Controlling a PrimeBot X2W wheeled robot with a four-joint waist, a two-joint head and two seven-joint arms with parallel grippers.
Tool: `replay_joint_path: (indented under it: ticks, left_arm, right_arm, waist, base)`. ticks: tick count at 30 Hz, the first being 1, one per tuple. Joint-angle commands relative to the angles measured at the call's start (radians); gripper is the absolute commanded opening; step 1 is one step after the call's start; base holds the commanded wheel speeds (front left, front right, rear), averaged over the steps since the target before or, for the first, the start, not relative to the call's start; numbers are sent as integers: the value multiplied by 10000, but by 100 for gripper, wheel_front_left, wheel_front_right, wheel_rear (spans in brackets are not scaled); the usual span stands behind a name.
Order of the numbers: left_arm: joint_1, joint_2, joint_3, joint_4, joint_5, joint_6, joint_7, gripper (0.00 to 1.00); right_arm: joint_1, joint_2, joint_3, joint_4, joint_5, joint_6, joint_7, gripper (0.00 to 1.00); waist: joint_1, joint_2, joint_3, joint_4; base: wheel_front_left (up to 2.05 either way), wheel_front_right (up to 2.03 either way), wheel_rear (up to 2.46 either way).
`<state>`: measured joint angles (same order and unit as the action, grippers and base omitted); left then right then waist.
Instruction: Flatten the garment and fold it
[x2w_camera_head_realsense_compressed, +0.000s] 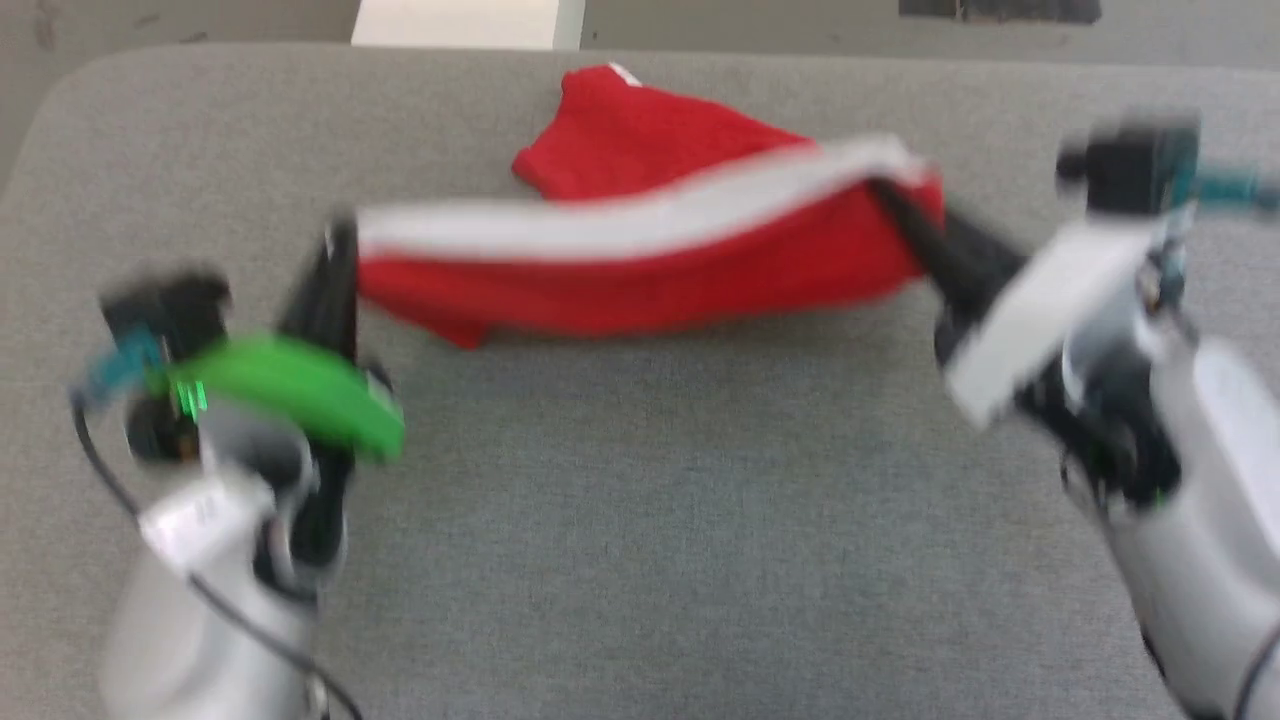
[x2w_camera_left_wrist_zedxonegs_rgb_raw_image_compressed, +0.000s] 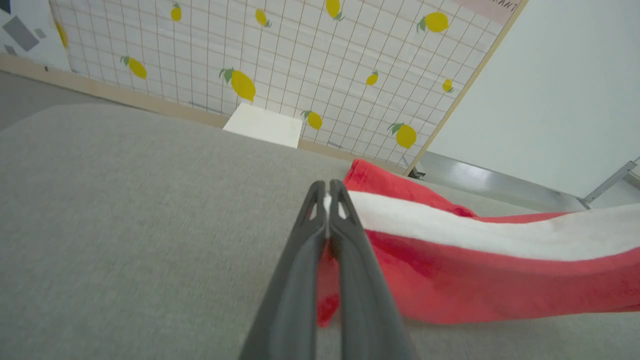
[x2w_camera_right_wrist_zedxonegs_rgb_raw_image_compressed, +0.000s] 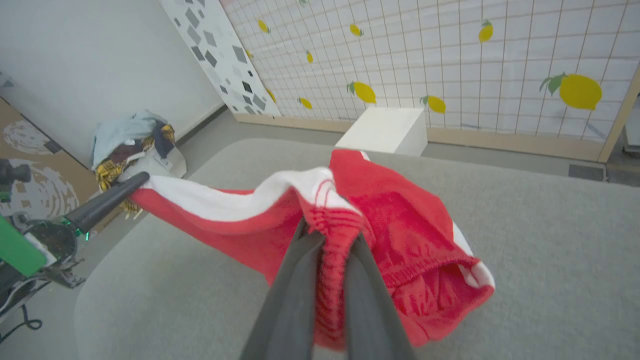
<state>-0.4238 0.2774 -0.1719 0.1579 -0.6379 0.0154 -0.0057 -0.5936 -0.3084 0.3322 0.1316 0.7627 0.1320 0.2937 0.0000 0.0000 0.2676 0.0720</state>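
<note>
The shorts (x2w_camera_head_realsense_compressed: 640, 260) are in the upper middle of the head view, strung out sideways between both arms with a white stripe (x2w_camera_head_realsense_compressed: 620, 225) running along the top. The far part of the fabric droops onto the grey table (x2w_camera_head_realsense_compressed: 640, 520). The near edge looks lifted, but it's pretty blurry.

The left gripper (x2w_camera_head_realsense_compressed: 340, 245) is pinched tight on the stripe end at the left of the frame. The right gripper (x2w_camera_head_realsense_compressed: 890, 195) is clamped on what looks like the gathered waistband (x2w_camera_right_wrist_zedxonegs_rgb_raw_image_compressed: 420, 272) at the right.

Progress-wise I'd call it early, more like the stretch-it-out part of flattening. The cloth's bunched and twisted, nothing lies flat, and there's no fold yet. What's left is to lay it down smooth, then fold. There's a white box (x2w_camera_right_wrist_zedxonegs_rgb_raw_image_compressed: 385, 130) past the table's far edge.
</note>
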Motion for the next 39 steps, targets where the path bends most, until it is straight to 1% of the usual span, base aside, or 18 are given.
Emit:
replay_joint_path:
  ticks: [1,5,7,10,14,18,20,22,25,28,32,33,37,38,39]
  left_arm:
    - [570,-80,58,-251,-173,155,72,0]
    - [3145,-3,17,-1304,-394,872,794,0]
    - [4024,65,-2,-1657,-448,1178,1131,0]
    - [5392,141,20,-2336,-517,1756,1612,0]
    - [6807,146,63,-3180,-589,2403,2025,0]
    - [7572,151,161,-3950,-630,2776,2170,0]
    - [7525,268,226,-4292,-518,2838,2160,0]
    - [7112,455,197,-4510,-364,2752,2221,0]
    - [5748,723,-56,-4491,-129,2381,2456,0]
    - [4104,810,-174,-3905,-159,1952,2666,0]
    - [1853,786,-415,-2399,-209,1335,2911,0]
    - [886,714,-473,-1529,-309,1140,3099,0]
    - [-778,673,-699,205,-280,736,3393,0]
    - [-1475,592,-861,887,-191,598,3478,0]
    - [-1844,556,-938,1208,-132,519,3487,0]
  right_arm:
    - [506,-189,54,-245,138,-13,-77,0]
    - [2798,-947,481,-1257,467,-13,238,0]
    - [3718,-1200,544,-1599,599,-13,521,0]
    - [5200,-1470,481,-2123,821,-13,1196,0]
    - [6811,-1595,213,-2688,1058,-13,2402,0]
    - [7893,-1520,-328,-3299,1290,-13,3653,0]
    - [8047,-1278,-880,-3668,1183,-13,3775,0]
    - [8033,-1038,-1374,-3910,908,-13,3851,0]
    - [7767,-614,-1985,-4063,185,-13,3982,0]
    - [7289,-207,-2175,-4082,-317,-13,4293,0]
    - [6448,305,-2365,-3895,-872,-13,4584,0]
    - [5995,503,-2351,-3786,-1114,-13,4690,0]
    - [5219,900,-2412,-3518,-1442,-13,4645,0]
    - [4899,1091,-2495,-3386,-1604,-13,4531,0]
    - [4737,1186,-2511,-3307,-1686,-13,4470,0]
  waist:
    - [0,0,-501,-43]
    - [0,0,-1082,-43]
    - [0,0,-1274,-8]
    - [0,0,-1538,16]
    - [0,0,-1762,11]
    - [0,0,-1887,-39]
    - [0,0,-1890,-80]
    - [0,0,-1814,-110]
    - [0,0,-1599,-203]
    - [0,0,-1256,-471]
    - [0,0,-659,-969]
    - [0,0,-304,-1294]
    - [0,0,317,-1872]
    - [0,0,629,-2132]
    - [0,0,785,-2279]
  base:
    - [0,0,0]
    - [0,0,0]
    - [0,0,0]
    - [0,0,0]
    - [0,0,0]
    - [0,0,0]
    - [0,0,0]
    - [0,0,0]
    - [0,0,0]
    - [0,0,0]
    - [0,0,0]
    - [0,0,0]
    - [0,0,0]
    - [0,0,0]
    - [0,0,0]
